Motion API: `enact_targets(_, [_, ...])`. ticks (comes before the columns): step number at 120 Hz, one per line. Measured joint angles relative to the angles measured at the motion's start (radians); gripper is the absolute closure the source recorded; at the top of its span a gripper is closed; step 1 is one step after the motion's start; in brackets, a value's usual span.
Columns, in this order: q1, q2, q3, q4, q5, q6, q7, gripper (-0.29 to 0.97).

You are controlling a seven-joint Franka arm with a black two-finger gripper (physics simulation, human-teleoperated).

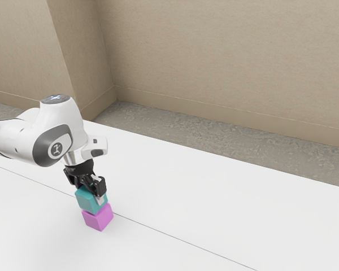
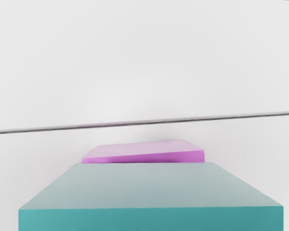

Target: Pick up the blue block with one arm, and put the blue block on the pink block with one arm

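Currently jaws clamped on the blue block (image 1: 89,199) by two opposite side faces, block touching or just above the pink block (image 1: 98,217) on the bench (image 1: 214,214); likely light, rigid, smooth-faced, so grip flat mid-face.

The robot's arm (image 1: 20,134) was made of glossy white, rounded shell segments with soft grey shading along their lower sides. A mid-grey circular cap (image 1: 55,148) closed the side of the last large joint and bore a small white mark at its centre. A second grey disc (image 1: 55,99) with pale markings topped that joint. A short white flange (image 1: 98,148) with a dark recess jutted from the wrist. Beneath it sat the matt black two-finger gripper (image 1: 92,191), blocky in shape, with a pale grey pad (image 1: 103,198) on one fingertip.
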Motion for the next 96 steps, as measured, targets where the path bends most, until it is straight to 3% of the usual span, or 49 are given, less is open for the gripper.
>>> enact_targets(36, [0.0, 0.0, 0.0, 0.0, 0.0, 0.0, 0.001, 0.32])
enact_targets(68, [-0.001, -0.005, -0.001, 0.0, -0.009, -0.003, 0.012, 0.16])
enact_targets(85, [0.001, -0.152, -0.024, 0.031, -0.02, -0.024, 0.018, 0.12])
enact_targets(96, [-0.001, -0.238, -0.037, 0.2, -0.016, -0.181, 0.021, 0.08])
